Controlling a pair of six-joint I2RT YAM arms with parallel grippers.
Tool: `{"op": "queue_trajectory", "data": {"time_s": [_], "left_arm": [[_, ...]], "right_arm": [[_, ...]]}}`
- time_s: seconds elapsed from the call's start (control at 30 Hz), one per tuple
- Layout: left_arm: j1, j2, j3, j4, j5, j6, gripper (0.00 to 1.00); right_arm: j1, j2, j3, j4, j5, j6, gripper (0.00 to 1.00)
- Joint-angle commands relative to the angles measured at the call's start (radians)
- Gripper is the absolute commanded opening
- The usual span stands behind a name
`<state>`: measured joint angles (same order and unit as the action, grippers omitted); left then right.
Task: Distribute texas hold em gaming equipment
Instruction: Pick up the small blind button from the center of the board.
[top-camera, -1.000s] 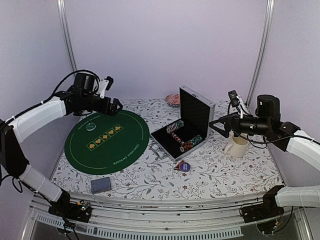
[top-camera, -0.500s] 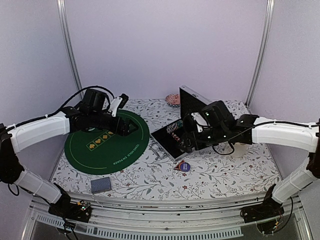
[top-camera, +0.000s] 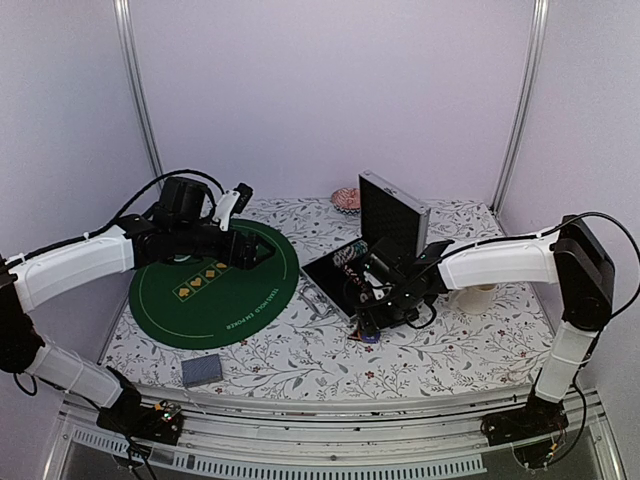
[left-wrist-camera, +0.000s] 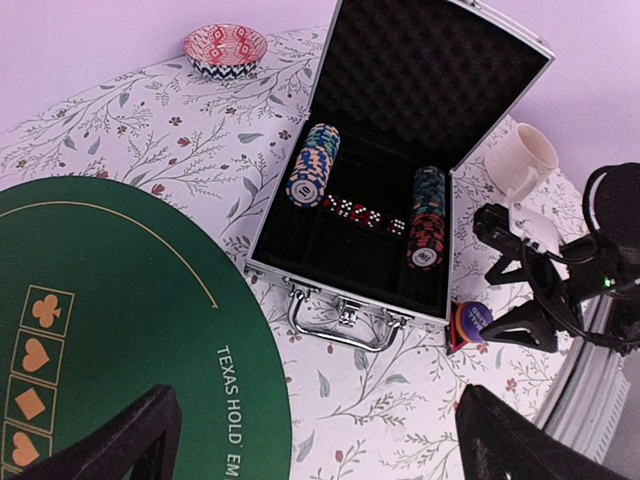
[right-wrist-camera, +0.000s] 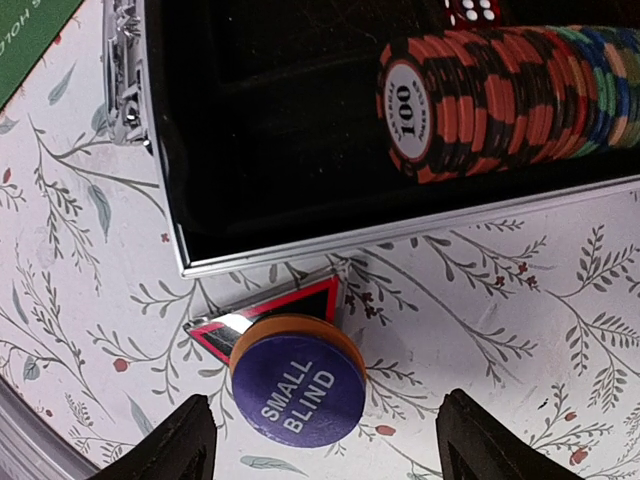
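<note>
— Where was the small blind button (right-wrist-camera: 298, 390) found?

— It was seen near the middle of the table (top-camera: 450, 350), just outside the near rim of the open case (right-wrist-camera: 380, 232), resting partly on a red-and-black triangular piece (right-wrist-camera: 268, 312). The poker chips (right-wrist-camera: 500, 95) were stacked in rows inside the case, and the deck of cards (top-camera: 201, 371) lay towards the near left corner.

— How were the jaws held?

— The right gripper (right-wrist-camera: 322, 430) was lowered over the button with its jaws apart, one finger on each side; no contact could be made out. The left gripper (left-wrist-camera: 320, 440) was held above the right edge of the green mat (top-camera: 170, 310), jaws wide apart, with nothing between them.

— Which step was judged to be in hand?

— The pick-up of the button; nothing was seen dealt onto the mat. For the next move, the jaws would need to be closed on the orange rim alone, the triangular piece being kept out of the grip, before a straight lift and a carry to the mat.
</note>
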<state>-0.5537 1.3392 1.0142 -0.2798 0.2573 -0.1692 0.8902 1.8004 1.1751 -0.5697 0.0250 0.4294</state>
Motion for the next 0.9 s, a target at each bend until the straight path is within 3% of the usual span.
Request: {"op": "queue_trajectory", "data": {"time_s": [0.0,0.3,0.53,0.87], "left_arm": [[-0.008,0.003,-0.014,0.02,0.003,-0.004,0.98],[-0.008,0.013,-0.016,0.02,-0.009,0.0,0.98],[-0.007,0.015,-0.016,0.02,-0.009,0.001,0.98],[-0.007,0.018,-0.016,0.02,-0.009,0.0,0.98]], "right_arm": [[0.01,0.028,0.026,-0.024,0.007,0.02,0.78],[0.022,0.075,0.026,-0.009,-0.024,0.013,0.76],[0.022,0.077,0.026,-0.022,-0.012,0.018,0.61],[0.022,0.055,0.026,-0.042,0.004,0.019,0.46]]}}
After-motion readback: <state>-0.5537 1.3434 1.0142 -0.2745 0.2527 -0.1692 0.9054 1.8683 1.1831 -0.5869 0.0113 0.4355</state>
